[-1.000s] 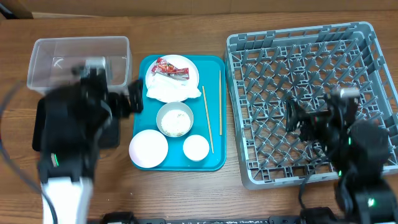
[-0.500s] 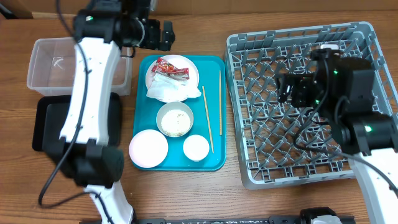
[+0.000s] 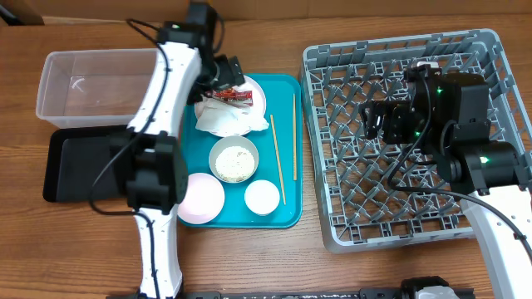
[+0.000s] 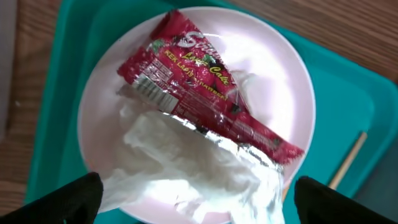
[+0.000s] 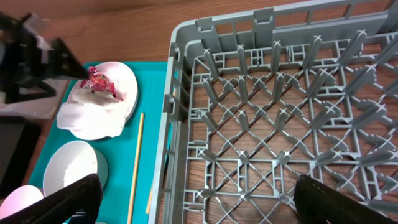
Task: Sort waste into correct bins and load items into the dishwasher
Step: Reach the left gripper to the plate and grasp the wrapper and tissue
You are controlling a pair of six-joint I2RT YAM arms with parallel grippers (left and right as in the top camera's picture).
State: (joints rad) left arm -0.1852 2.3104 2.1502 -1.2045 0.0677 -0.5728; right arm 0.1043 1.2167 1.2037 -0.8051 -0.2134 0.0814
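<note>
A red snack wrapper (image 3: pixel 230 95) and a crumpled white napkin (image 3: pixel 224 121) lie on a pale round plate (image 3: pixel 256 90) at the back of the teal tray. My left gripper (image 3: pixel 226 73) hangs open and empty just above them. The left wrist view shows the wrapper (image 4: pixel 186 81) on top of the napkin (image 4: pixel 186 162), with the gripper (image 4: pixel 199 208) spread wide around both. A bowl with rice (image 3: pixel 234 159), a pink plate (image 3: pixel 202 201), a white cup (image 3: pixel 262 197) and two chopsticks (image 3: pixel 277 162) sit on the tray. My right gripper (image 3: pixel 374 123) is open and empty over the grey dish rack (image 3: pixel 416 208), as the right wrist view (image 5: pixel 199 208) also shows.
The clear tub (image 3: pixel 100 83) stands at the back left, with the black tray (image 3: pixel 83 164) in front of it. The teal tray (image 3: pixel 287 212) lies between them and the rack. My left arm crosses over the tray's left edge and part of the pink plate.
My left arm has swung from over the black tray up and right to the plate with the wrapper. My right gripper has moved back and left over the rack.
</note>
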